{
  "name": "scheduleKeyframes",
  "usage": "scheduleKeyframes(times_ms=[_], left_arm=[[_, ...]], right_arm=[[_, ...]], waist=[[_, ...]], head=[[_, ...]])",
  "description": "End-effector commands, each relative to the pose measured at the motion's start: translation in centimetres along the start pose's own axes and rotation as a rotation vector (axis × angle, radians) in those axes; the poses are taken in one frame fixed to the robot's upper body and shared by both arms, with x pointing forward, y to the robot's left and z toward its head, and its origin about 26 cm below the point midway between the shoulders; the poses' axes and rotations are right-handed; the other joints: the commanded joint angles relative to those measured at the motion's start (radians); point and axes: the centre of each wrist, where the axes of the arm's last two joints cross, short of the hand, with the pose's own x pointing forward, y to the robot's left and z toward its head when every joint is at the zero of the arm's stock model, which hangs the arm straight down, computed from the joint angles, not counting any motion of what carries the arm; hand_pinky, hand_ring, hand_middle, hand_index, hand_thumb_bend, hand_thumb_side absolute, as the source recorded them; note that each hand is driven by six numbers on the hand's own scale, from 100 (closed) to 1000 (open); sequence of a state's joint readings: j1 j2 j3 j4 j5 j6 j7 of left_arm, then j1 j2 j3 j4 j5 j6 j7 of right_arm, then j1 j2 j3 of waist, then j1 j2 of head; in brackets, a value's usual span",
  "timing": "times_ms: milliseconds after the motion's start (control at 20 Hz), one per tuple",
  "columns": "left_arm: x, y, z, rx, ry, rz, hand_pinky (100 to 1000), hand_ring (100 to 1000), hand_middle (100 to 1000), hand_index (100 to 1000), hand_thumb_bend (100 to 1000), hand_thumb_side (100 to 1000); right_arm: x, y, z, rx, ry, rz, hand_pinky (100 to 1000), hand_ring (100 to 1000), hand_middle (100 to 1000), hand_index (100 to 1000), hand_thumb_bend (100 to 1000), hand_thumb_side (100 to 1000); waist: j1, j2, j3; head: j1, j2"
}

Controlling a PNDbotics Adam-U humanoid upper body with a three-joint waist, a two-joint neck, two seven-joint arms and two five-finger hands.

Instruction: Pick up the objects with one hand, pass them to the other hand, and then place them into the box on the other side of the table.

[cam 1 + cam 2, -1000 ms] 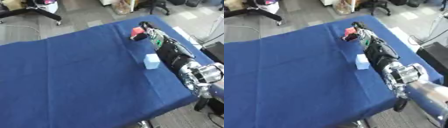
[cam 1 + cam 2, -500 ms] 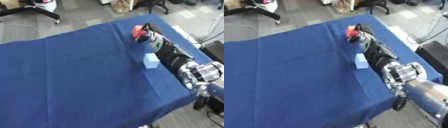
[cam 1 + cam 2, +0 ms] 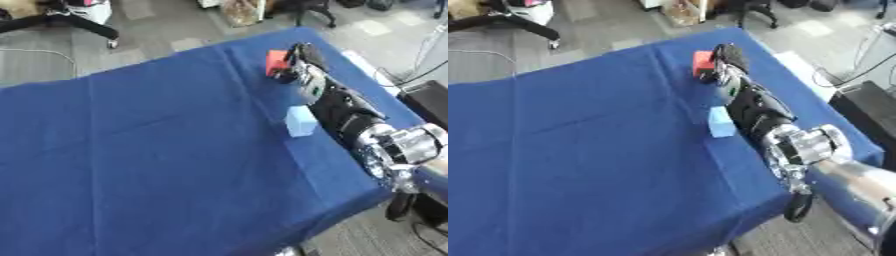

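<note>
Reaching far across the right side of the table toward a red block.
Stretching out from the near right corner, forearm lying low over the blue cloth, right robot hand resting at the far right edge. Touching the red block with fingers that are curving around its right side; whether actually gripping it, cannot tell. Sitting just left of the forearm, near the middle of the table's right side: a small light-blue block, upright, box-shaped, pale on top. Showing red, boxy, partly hidden behind the fingers: the far block, close to the table's far right corner.
</note>
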State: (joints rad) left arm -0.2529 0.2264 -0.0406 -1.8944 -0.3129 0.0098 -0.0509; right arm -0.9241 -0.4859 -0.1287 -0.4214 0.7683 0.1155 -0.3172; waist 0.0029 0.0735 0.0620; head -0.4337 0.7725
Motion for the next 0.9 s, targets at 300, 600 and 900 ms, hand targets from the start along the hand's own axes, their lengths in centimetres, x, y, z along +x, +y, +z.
scheduleKeyframes(times_ms=[300,600,900], left_arm=[[0.5,0.3,-0.3,0.014,-0.018,-0.009,766,563,578,774,800,429],[0.6,0.2,-0.4,0.013,-0.021,-0.008,764,563,578,774,803,429],[0.9,0.3,-0.6,0.016,-0.035,-0.007,764,563,578,774,797,429]], right_arm=[[1.5,-2.3,-1.0,-0.098,-0.069,-0.024,682,623,481,600,368,141],[2.2,-3.0,-1.2,-0.082,-0.070,-0.047,751,780,787,869,525,391],[1.3,-4.5,-1.8,-0.122,0.018,-0.035,749,784,800,881,512,389]], waist=[[0.009,0.003,0.001],[0.011,0.009,0.010],[0.021,0.032,0.052]], head=[[-0.008,-0.003],[-0.017,-0.003],[-0.039,-0.003]])
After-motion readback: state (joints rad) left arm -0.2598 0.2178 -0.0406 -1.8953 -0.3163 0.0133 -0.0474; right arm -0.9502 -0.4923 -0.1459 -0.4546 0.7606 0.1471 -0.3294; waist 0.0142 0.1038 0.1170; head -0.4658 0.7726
